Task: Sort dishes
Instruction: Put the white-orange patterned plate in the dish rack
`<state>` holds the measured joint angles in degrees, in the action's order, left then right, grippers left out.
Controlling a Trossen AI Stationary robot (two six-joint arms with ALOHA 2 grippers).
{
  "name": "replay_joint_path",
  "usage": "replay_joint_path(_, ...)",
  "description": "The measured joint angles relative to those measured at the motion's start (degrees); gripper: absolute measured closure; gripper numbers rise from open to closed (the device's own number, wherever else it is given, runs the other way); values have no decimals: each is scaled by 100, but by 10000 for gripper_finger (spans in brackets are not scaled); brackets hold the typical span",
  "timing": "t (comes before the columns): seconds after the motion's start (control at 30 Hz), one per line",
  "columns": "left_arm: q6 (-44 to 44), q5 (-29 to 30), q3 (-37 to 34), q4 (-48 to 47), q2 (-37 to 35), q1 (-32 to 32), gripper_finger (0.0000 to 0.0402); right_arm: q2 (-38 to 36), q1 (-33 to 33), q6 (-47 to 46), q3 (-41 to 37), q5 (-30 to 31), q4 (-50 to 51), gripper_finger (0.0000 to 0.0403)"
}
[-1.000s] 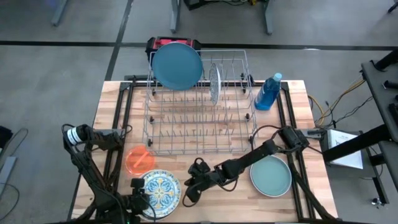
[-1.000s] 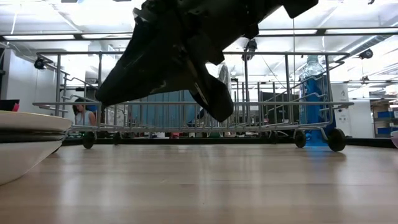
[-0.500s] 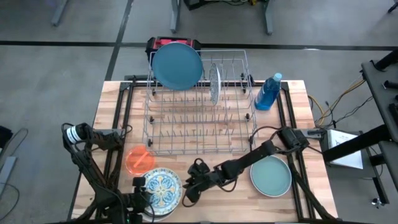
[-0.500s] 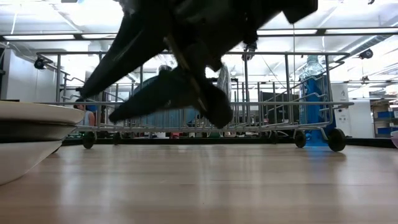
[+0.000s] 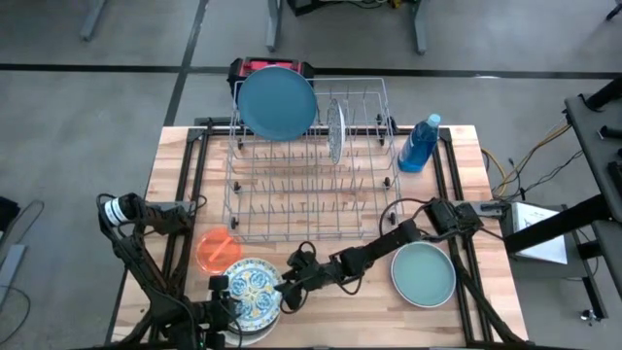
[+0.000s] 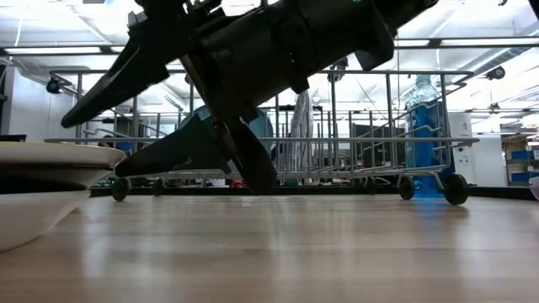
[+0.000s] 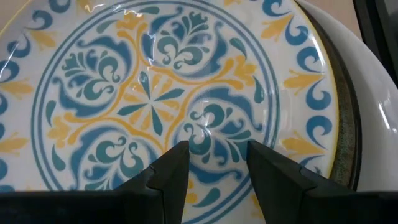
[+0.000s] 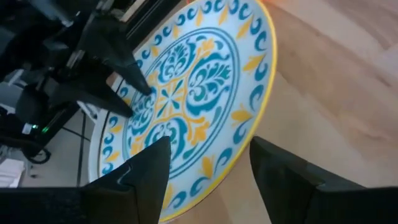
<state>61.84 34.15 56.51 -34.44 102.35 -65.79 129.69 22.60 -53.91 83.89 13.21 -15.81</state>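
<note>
I have the right gripper (image 5: 284, 288) low over the desk (image 5: 330, 311) near its front edge, reaching left from the right side. Its jaws stand open, one finger above and one below the right rim of the patterned plate (image 5: 255, 292); they straddle the rim and I cannot tell whether either finger touches it. In the low view the two fingers (image 6: 109, 97) are spread well apart, pointing left toward the stack.

The patterned plate, blue and yellow on white, is at the near left of the desk, lying on top of a white plate (image 7: 373, 93) whose rim shows beyond it in the left wrist view.

The left gripper (image 5: 225, 303) sits at the near-left rim of the same plate. Its jaws are parted with nothing between them, hovering just over the plate's painted face.

The small orange plate (image 5: 218, 249) lies flat just beyond the patterned one, near the rack's front left corner. The teal plate (image 5: 424, 273) lies flat on the desk's near right, beside the right arm. The large blue plate (image 5: 277, 101) stands upright at the far left end of the wire rack (image 5: 311, 194), with another plate (image 5: 335, 128) standing edge-on to its right. A blue bottle (image 5: 419, 144) stands just right of the rack's far end.
</note>
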Motion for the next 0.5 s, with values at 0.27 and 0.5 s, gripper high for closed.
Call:
replay_joint_path(0.27,0,138,-9,20,4,6,248,0,-69,188,0,17,62,232)
replay_joint_path(0.5,15,266,-11,55,6,6,248,0,-94,426,-1,66,102,277)
